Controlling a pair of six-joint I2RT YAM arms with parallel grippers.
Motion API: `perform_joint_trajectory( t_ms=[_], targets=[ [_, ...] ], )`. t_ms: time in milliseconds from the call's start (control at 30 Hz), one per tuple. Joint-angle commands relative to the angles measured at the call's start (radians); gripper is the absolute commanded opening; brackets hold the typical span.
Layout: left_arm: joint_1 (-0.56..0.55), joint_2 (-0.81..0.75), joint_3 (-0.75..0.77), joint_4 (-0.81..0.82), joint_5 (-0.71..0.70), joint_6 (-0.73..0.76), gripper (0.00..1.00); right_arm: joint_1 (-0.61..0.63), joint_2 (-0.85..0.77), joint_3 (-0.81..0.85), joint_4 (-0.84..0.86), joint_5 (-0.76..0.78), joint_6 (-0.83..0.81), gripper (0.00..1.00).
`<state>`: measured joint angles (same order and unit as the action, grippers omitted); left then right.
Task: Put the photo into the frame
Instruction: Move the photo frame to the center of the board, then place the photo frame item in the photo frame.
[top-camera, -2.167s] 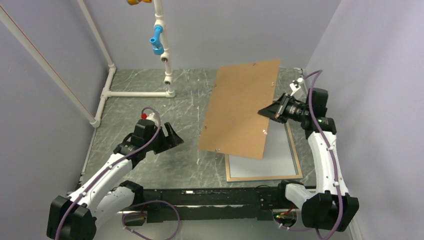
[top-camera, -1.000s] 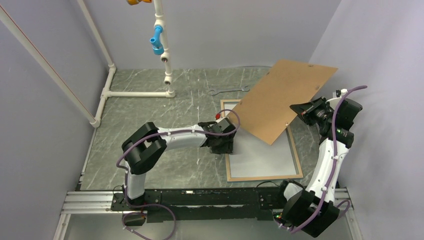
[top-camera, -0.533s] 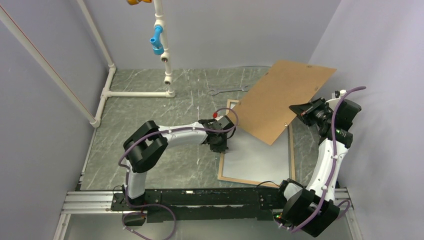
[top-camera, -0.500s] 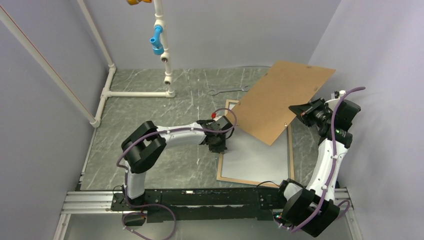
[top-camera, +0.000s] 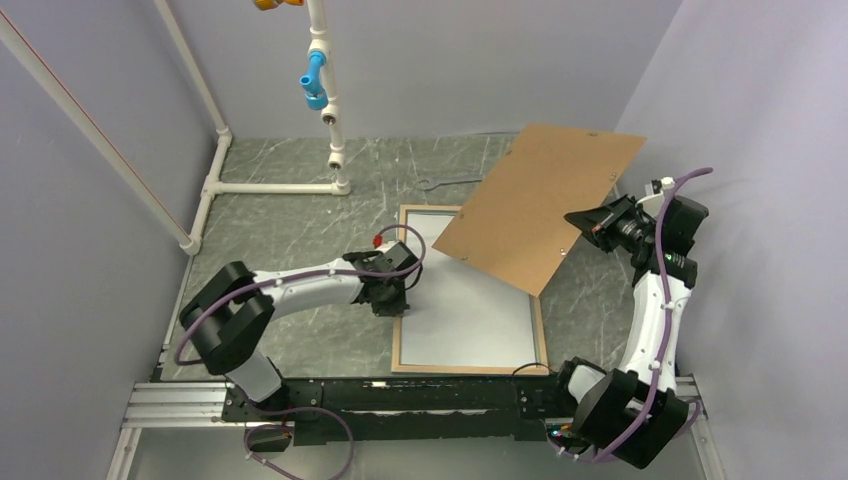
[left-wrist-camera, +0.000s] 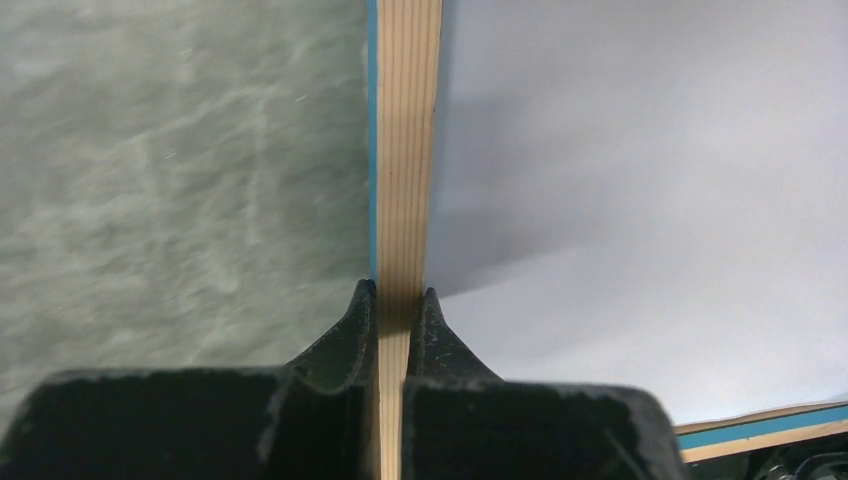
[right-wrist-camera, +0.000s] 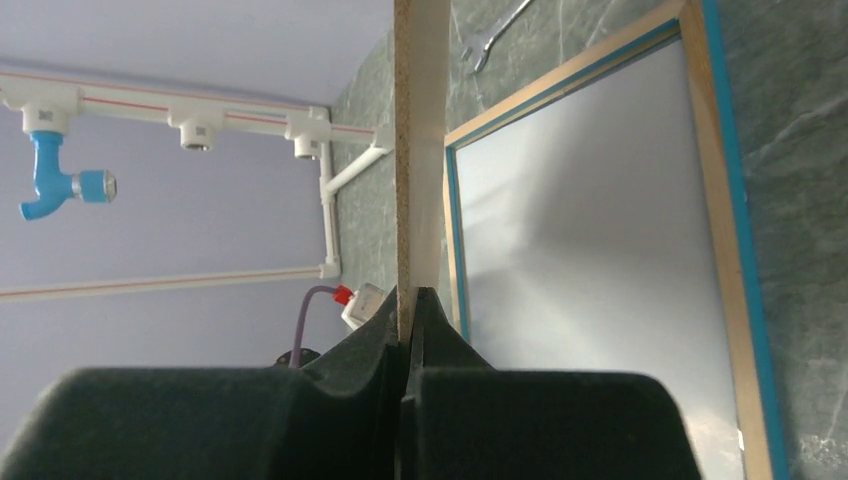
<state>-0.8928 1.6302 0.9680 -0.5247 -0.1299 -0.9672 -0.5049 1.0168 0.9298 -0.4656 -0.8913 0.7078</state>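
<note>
Your left jaws are shut tight on the left rail of the thin rectangular picture frame (top-camera: 470, 369). It lies on the grey marbled table (top-camera: 290, 215) with its pale tan wooden back up. Your right jaws are pinched shut on the right edge of the plain brown backing board (top-camera: 530, 205), held tilted in the air over the frame's far right corner.

The risk: a thin rail gripped at one spot can twist or slip out if you drag or lift it, and the frame would skew. The board is large for an edge pinch — swing it fast and it may pivot in the jaws or knock the frame.

A pale grey-white sheet (top-camera: 465, 315) fills the frame. I cannot tell whether it is the photo's white reverse, so don't assume the photo is seated.

Only the overhead view shows the board's overhang. The left wrist view adds the fingers (left-wrist-camera: 350, 330) straddling the rail, with a blue edge beside it. The right wrist view shows the board edge-on — and a metal spanner (right-wrist-camera: 497, 35) on the far table.
</note>
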Motion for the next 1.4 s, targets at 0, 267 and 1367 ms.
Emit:
perform_joint_trajectory(
  t_ms=[0,267,1367],
  targets=[
    [0.045,-0.136,-0.093,-0.018,-0.053,-0.022,0.00,0.033,0.028,0.026,0.040,-0.077,-0.050,0.00],
    [0.097,-0.283,-0.235,0.024,-0.041,-0.040,0.00,0.170,0.083,0.055,0.003,-0.051,-0.096,0.00],
    [0.503,-0.651,-0.537,0.315,0.412,0.117,0.70,0.429,0.240,0.093,-0.149,-0.183,-0.281,0.00]
  ],
)
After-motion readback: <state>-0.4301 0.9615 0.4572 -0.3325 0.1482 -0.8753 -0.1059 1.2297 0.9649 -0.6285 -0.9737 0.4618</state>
